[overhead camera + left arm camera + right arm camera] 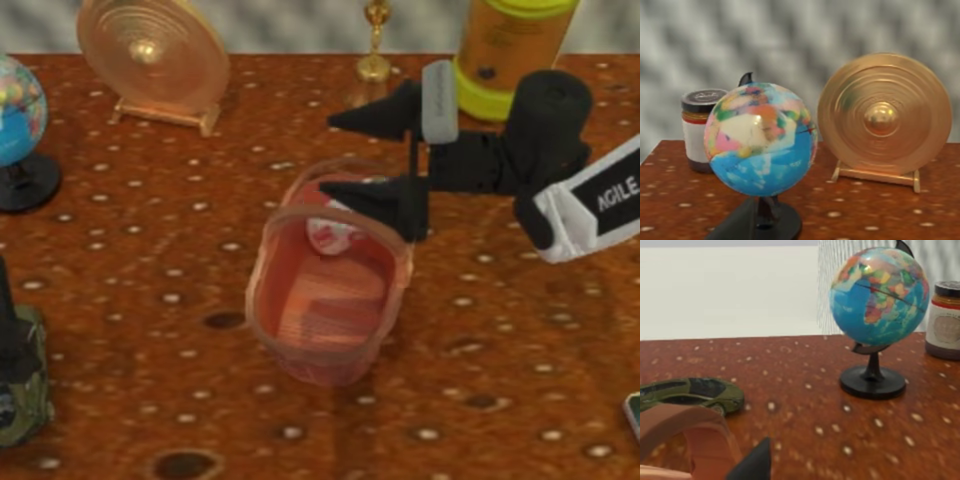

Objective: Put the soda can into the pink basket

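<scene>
The can (331,235) lies inside the basket (268,285) at its 12 o'clock end, under the handle. The right hand (345,155) hovers at the basket's 1 o'clock, fingers spread wide, holding nothing. The left arm is parked at the bench's (500,330) 9 o'clock edge.

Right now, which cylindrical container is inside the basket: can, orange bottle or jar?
The soda can, white with red lettering, lies inside the pink basket. The orange bottle and the jar both stand on the table.

Top view looks down; both low wrist views share the globe (760,137).
</scene>
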